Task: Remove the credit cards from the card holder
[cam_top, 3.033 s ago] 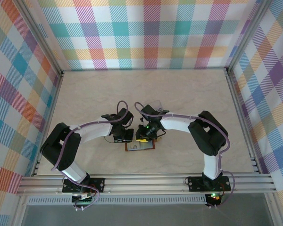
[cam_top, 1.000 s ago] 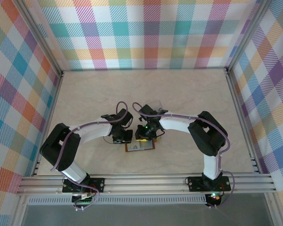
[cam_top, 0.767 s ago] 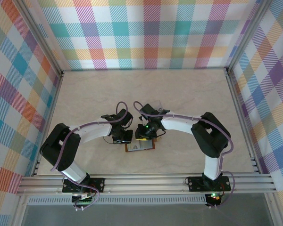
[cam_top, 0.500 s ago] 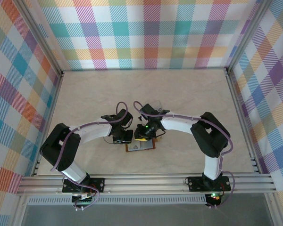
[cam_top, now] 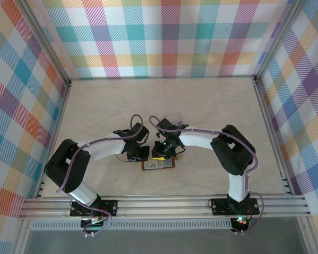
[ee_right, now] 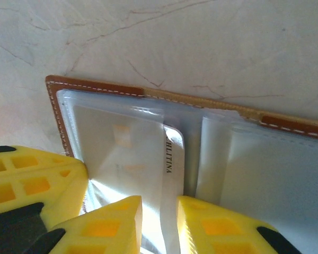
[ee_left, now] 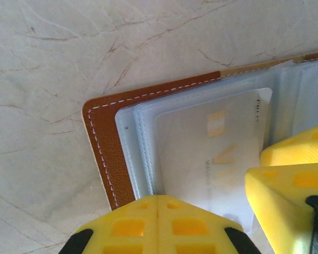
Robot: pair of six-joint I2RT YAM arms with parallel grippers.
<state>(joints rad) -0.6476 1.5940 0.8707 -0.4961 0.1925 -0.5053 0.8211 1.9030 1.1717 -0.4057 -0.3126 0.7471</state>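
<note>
Right wrist view showed the right tool (ee_right: pixel 159 206) part open around a whitish credit card (ee_right: pixel 170 159) partly out of the card holder (ee_right: pixel 95 86), which lay open on the worktop (ee_right: pixel 212 42) with the left tool (ee_left: pixel 158 206), jaws together, at its edge; extraction in hand, next probably a grip and a steady pull clear of the sleeve.

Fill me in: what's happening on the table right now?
The wallet lies open on the table. The left hand is shut and set down on the wallet's left side, apparently pinning it. The right hand has its fingers either side of a card that stands partly out of the wallet, but is not pinching it yet. The rest of that card sits tucked inside, so it is not fully out yet.
</note>
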